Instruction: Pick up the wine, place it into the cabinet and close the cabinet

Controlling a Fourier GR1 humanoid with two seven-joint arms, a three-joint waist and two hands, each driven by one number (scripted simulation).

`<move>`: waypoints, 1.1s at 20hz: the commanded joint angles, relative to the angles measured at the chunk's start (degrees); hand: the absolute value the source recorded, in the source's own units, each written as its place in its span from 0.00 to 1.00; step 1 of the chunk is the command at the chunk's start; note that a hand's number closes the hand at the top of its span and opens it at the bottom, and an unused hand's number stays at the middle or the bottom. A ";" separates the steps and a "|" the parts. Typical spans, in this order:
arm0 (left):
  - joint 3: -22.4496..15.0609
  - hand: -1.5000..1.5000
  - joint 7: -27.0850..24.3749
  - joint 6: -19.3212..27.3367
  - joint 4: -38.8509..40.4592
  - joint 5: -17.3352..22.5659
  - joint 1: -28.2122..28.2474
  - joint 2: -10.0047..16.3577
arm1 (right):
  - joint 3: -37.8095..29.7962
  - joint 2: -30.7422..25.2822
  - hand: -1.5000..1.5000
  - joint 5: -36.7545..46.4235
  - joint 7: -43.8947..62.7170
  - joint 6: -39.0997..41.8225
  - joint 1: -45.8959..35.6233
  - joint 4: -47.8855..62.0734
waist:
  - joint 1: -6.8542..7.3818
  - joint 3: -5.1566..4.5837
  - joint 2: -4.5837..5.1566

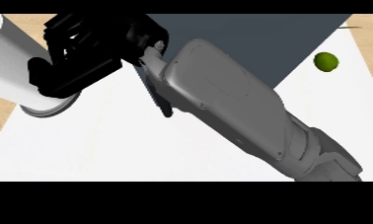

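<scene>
right forearm [233, 104]: reaches lower right to upper left | right hand [79, 66]: beside white cylinder [18, 70]

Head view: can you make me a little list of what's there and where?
right hand: black, upper left, fingers part curled beside the bottle
bottle: white, grey round end, at the left edge
forearm: grey, coming from the lower right
green ball: small, alone on the counter, right side
counter: white
left hand: not in view

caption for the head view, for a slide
Right hand beside a white cylinder at the counter's left; green round thing apart at right.
</scene>
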 commanded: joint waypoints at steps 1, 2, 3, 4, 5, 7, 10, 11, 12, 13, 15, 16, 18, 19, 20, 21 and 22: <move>2.56 0.00 1.43 -0.11 -2.04 1.64 1.81 0.17 | -3.35 -0.84 1.00 4.13 -8.39 1.33 -0.54 10.21 | -0.63 0.44 -0.02; 2.00 0.00 0.03 -0.35 0.06 -0.13 1.05 -0.50 | -5.33 -2.41 1.00 3.95 -9.18 1.48 -2.13 12.62 | -0.61 0.38 0.30; 3.08 0.00 1.06 -0.13 -0.82 0.86 1.60 0.08 | -5.77 -3.10 1.00 3.95 -10.37 1.93 -1.51 12.86 | -0.85 0.43 0.13; 2.63 0.00 0.46 -0.79 -0.62 -0.09 1.41 0.01 | -5.03 -3.20 1.00 4.77 -12.43 1.92 0.04 14.61 | -0.70 0.40 0.42; 2.83 0.00 0.84 -0.07 1.00 0.53 0.77 -0.38 | -5.71 -4.59 1.00 4.48 -12.04 1.62 -0.88 13.95 | -1.69 0.40 0.29; 2.33 0.00 1.43 -1.65 0.14 -0.12 0.83 0.73 | -4.82 -4.94 1.00 4.96 -14.27 2.43 0.73 16.34 | -1.57 0.39 0.62; 1.90 0.00 1.75 -2.06 -1.71 1.04 0.10 0.22 | -6.45 -6.61 1.00 4.08 -15.22 2.57 -0.66 18.10 | -1.62 0.41 0.67; 1.24 0.00 2.90 -1.57 -2.16 2.10 -0.12 0.12 | -5.12 -7.29 1.00 4.29 -16.26 4.33 1.84 17.89 | -2.61 0.48 0.78; 1.00 0.00 2.50 -1.87 -4.41 1.46 0.57 0.07 | -6.08 -8.01 1.00 4.03 -16.07 3.47 0.56 18.76 | -1.73 0.51 0.55; 0.97 0.00 2.84 -1.79 -3.09 1.79 -0.26 0.21 | -5.64 -8.08 1.00 4.39 -17.95 4.32 1.85 19.28 | -2.35 0.46 1.28; 0.71 0.00 2.79 -1.44 -3.27 2.03 0.36 -0.51 | -6.80 -9.09 1.00 3.75 -18.50 2.86 2.17 19.15 | -2.82 0.48 0.89; -0.25 0.00 3.13 -1.01 -4.63 2.32 -0.69 -0.72 | -6.26 -8.93 1.00 3.97 -18.77 2.99 2.13 19.72 | -3.37 0.49 1.31; -0.06 0.00 3.96 -0.87 -4.39 2.23 -1.19 0.16 | -6.35 -8.92 1.00 3.51 -19.69 2.92 1.78 19.63 | -3.86 0.50 1.38; -0.87 0.00 3.81 -0.53 -5.11 2.35 -0.98 -0.69 | -5.93 -9.31 1.00 3.00 -19.75 3.80 2.96 19.59 | -4.18 0.52 1.26; -1.28 0.00 3.63 -0.57 -4.93 1.89 -1.26 -0.85 | -5.82 -9.02 1.00 2.99 -20.01 3.41 2.28 20.04 | -4.20 0.43 1.36; -1.84 0.00 4.34 -0.50 -5.17 1.96 -1.74 -0.47 | -5.37 -8.05 1.00 2.98 -20.19 3.30 1.33 20.70 | -3.93 0.38 1.70; -3.00 0.00 4.62 0.49 -6.25 1.91 -1.32 -1.21 | -5.63 -8.92 1.00 2.61 -20.79 3.23 1.86 20.04 | -4.56 0.52 1.34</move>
